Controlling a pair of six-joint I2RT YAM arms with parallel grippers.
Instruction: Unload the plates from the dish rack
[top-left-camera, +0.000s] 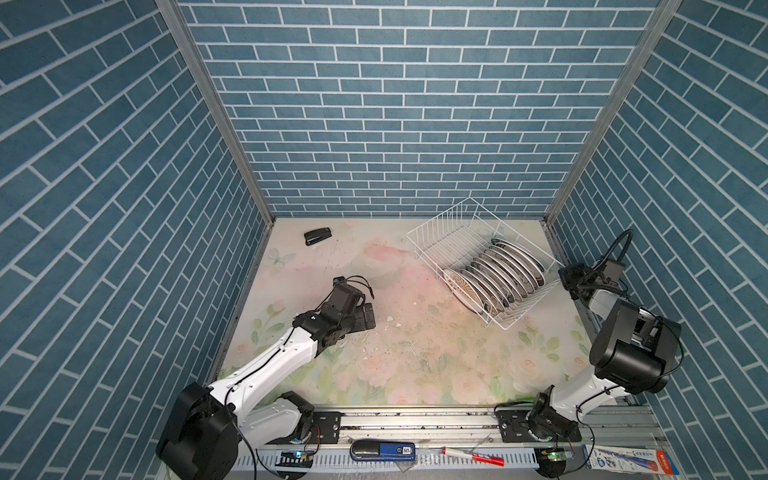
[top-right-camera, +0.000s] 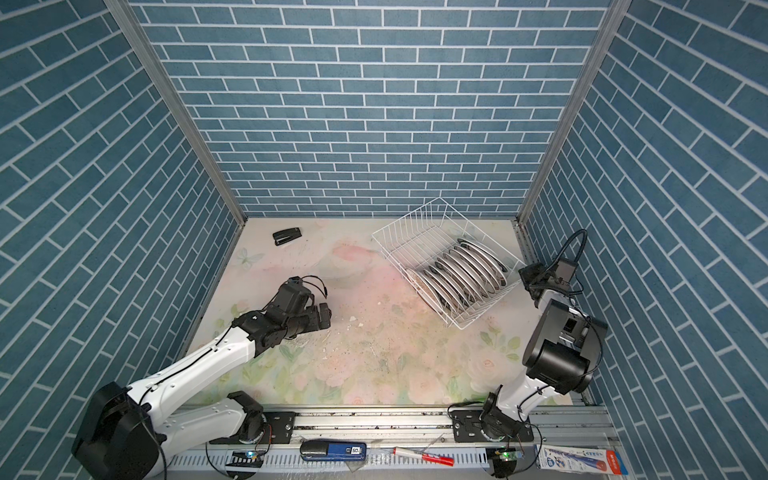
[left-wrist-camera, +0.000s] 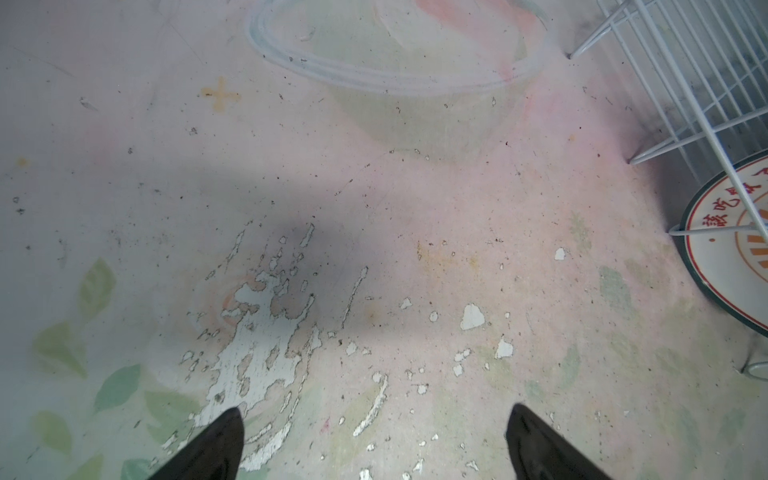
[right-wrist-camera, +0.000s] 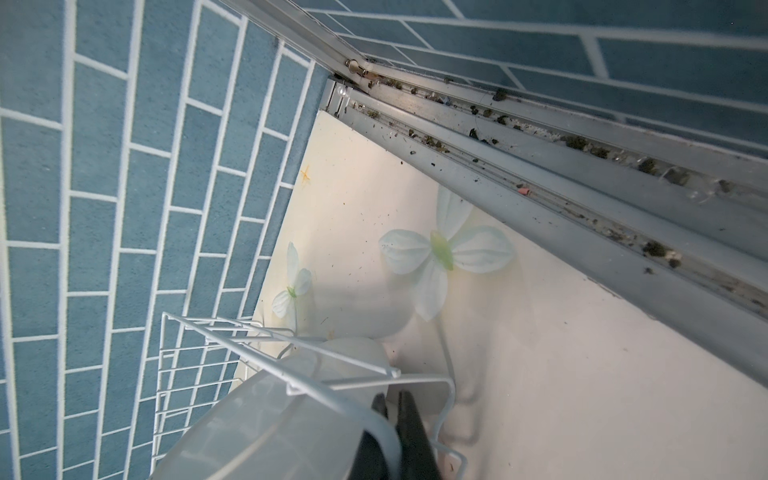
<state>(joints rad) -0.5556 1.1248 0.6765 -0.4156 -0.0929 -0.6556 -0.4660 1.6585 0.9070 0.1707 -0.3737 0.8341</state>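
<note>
The white wire dish rack (top-left-camera: 440, 232) (top-right-camera: 399, 232) stands at the back right, holding several plates (top-left-camera: 494, 278) (top-right-camera: 457, 274) on edge in a row. My right gripper (top-left-camera: 565, 278) (top-right-camera: 524, 276) is at the rack's right corner. In the right wrist view its fingers (right-wrist-camera: 392, 399) are shut on the rack's rim wire (right-wrist-camera: 249, 345). My left gripper (top-left-camera: 370, 318) (top-right-camera: 324, 316) (left-wrist-camera: 374, 415) hangs open and empty over the worn floral mat, left of the rack (left-wrist-camera: 685, 62). A red-lettered plate (left-wrist-camera: 723, 249) shows through the wires.
A black stapler (top-left-camera: 318, 237) lies at the back left. A faint clear bowl-like shape (left-wrist-camera: 395, 75) sits on the mat ahead of the left gripper. Blue brick walls close three sides. A blue device (top-left-camera: 382, 451) and a red marker (top-left-camera: 478, 457) lie on the front rail.
</note>
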